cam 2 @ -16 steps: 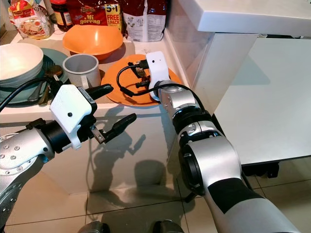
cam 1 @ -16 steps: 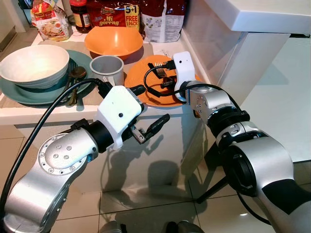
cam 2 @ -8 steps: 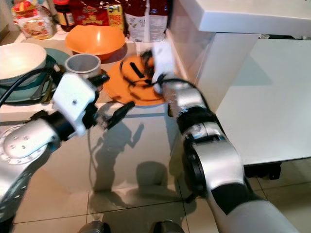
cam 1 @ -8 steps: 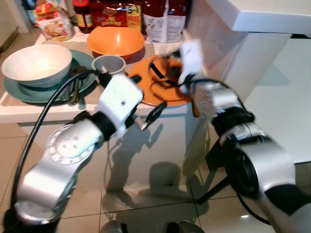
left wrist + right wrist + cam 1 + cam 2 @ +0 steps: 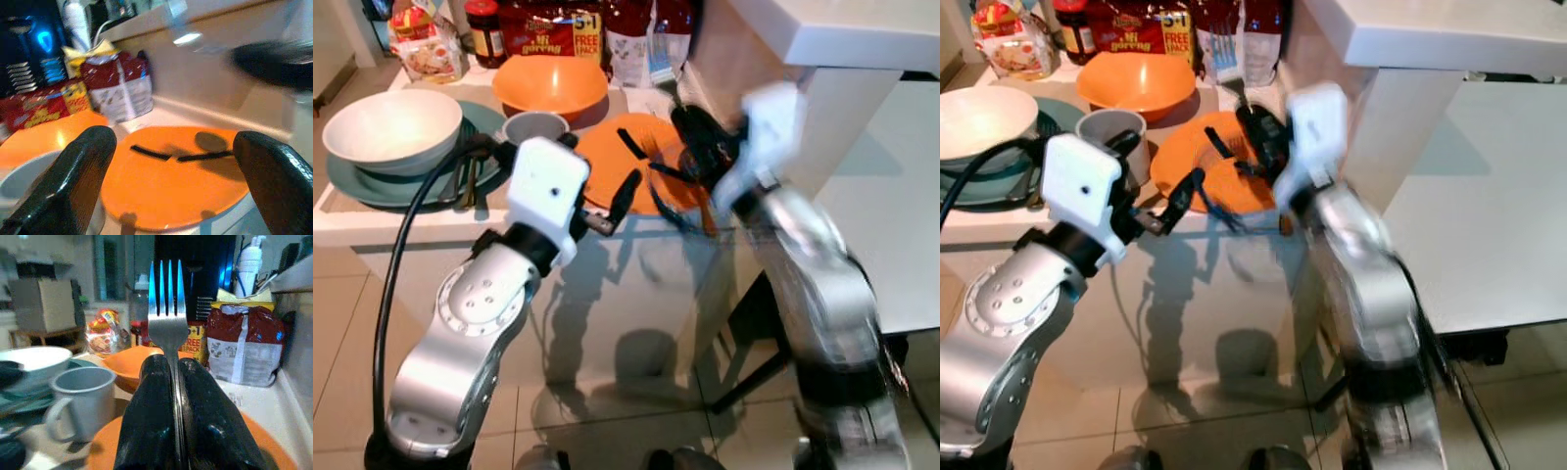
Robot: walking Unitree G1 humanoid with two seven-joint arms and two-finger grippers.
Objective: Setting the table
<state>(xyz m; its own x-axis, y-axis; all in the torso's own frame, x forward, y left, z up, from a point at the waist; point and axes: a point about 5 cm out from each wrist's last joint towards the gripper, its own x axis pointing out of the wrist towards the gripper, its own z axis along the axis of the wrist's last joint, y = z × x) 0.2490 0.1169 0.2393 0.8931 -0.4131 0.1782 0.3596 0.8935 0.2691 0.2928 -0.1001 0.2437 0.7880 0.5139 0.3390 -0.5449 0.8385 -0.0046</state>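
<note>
An orange plate (image 5: 625,166) lies at the counter's front right corner. My right gripper (image 5: 175,382) is shut on the handle of a silver fork (image 5: 167,308), tines pointing up. That gripper (image 5: 703,149) hovers, blurred, well above the plate's right side. My left gripper (image 5: 602,174) is open at the counter's front edge, its fingers (image 5: 85,171) spread wide with the plate (image 5: 171,181) in front of them and nothing held. A grey mug (image 5: 534,125) stands just left of the plate.
An orange bowl (image 5: 548,83) sits behind the mug. A white bowl (image 5: 391,127) rests on a teal plate (image 5: 342,181) at the left, with cutlery (image 5: 465,181) beside it. Food packets (image 5: 543,29) line the back. A white table (image 5: 891,196) stands to the right.
My right gripper has lifted up off the orange plate with the fork and swung right. My left gripper is still at the counter edge by the plate.
</note>
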